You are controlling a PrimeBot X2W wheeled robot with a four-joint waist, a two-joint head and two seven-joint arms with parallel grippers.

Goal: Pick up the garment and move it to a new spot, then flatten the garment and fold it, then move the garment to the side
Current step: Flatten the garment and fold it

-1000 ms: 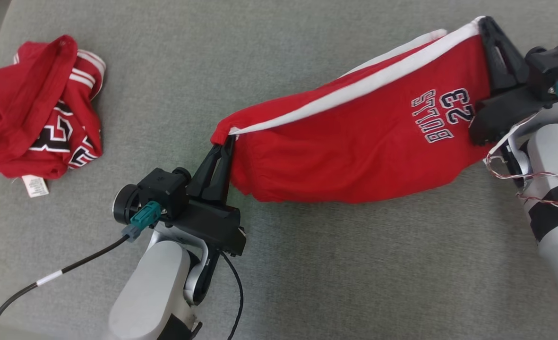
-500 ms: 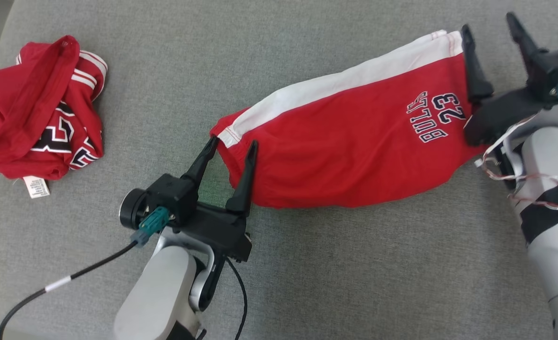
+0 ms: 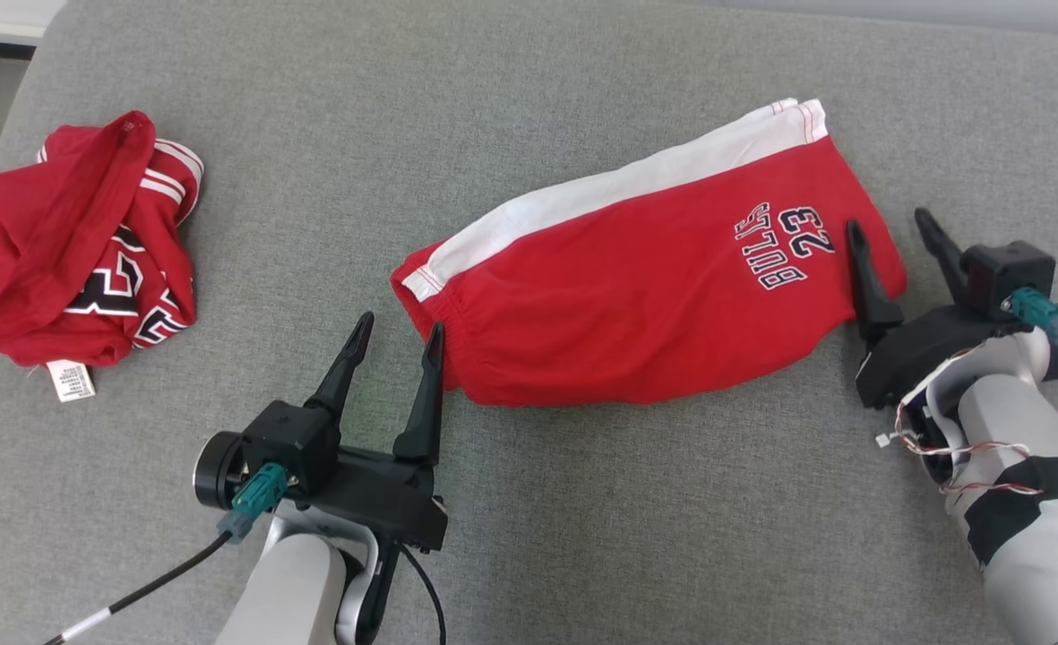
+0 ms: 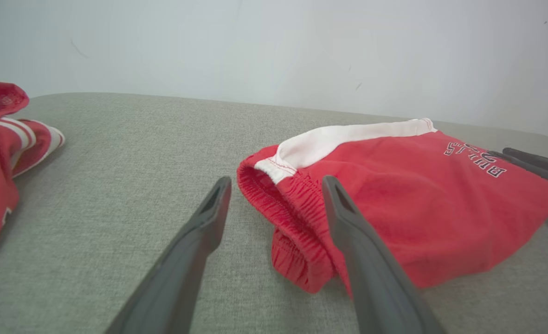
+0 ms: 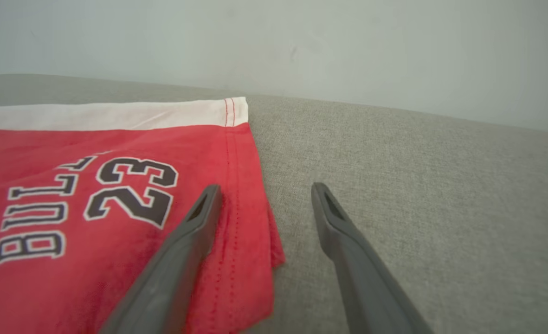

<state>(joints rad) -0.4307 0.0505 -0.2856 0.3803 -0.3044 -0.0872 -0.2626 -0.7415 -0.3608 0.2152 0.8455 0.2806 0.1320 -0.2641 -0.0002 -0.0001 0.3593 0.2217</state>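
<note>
Shorts [image 3: 636, 305] lie spread on the surface [image 3: 582, 520] for folding; left gripper [image 3: 402, 321] at their waistband, right gripper [image 3: 886, 219] at their hem, both wide open, empty.

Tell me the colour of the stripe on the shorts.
White stripe; head view shows it best.

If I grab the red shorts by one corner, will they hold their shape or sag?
Probably floppy: the red shorts lie limp and flat on the grey cushion, so they'd likely sag. The gathered waistband looks thicker, likely an easier pinch. A push may bunch them.
</note>
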